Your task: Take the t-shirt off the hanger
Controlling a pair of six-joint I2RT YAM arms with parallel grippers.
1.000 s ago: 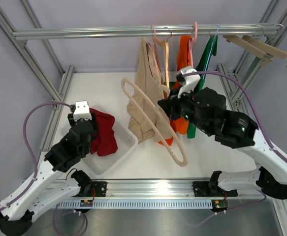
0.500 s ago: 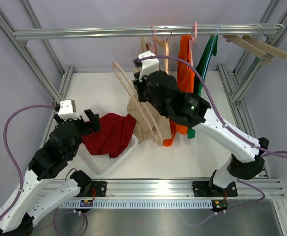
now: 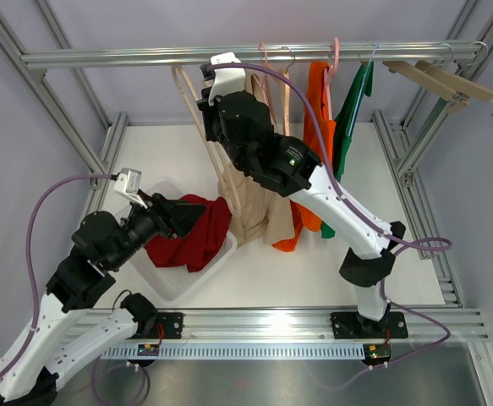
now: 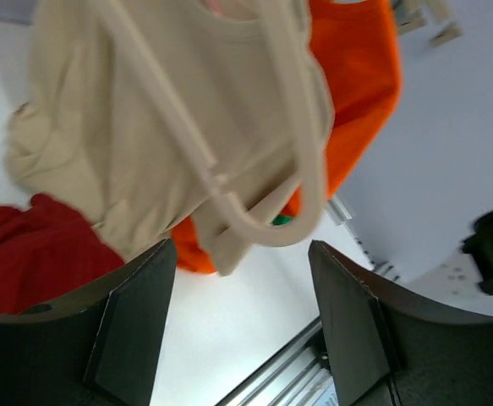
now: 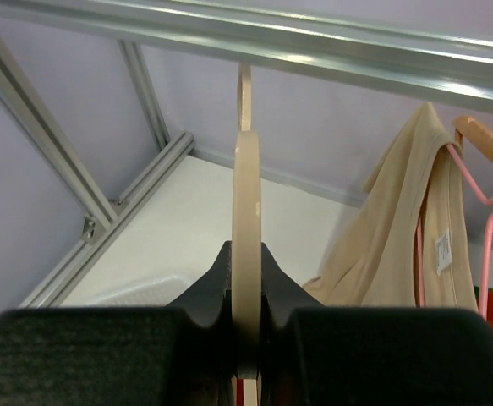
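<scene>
The red t-shirt (image 3: 197,239) lies crumpled in the white bin (image 3: 172,288), off the hanger; its edge shows in the left wrist view (image 4: 26,254). My right gripper (image 3: 207,117) is shut on the bare beige hanger (image 3: 184,91) and holds it high, with its top just under the rail (image 3: 145,57). In the right wrist view the hanger (image 5: 246,194) stands edge-on between my shut fingers (image 5: 246,254). My left gripper (image 3: 181,216) is open and empty just above the red t-shirt, pointing right. In its wrist view (image 4: 239,249) the hanger's lower end (image 4: 263,228) hangs ahead.
A beige shirt (image 3: 248,199), an orange shirt (image 3: 318,110) and a green shirt (image 3: 353,100) hang from the rail on pink and wooden hangers. Bare wooden hangers (image 3: 449,80) hang at the far right. Frame struts (image 3: 77,127) run along both sides.
My right arm has swung the beige hanger up and to the left, to the rail. My left gripper has let go of the red t-shirt, which has spread in the bin, and turned to the right.
</scene>
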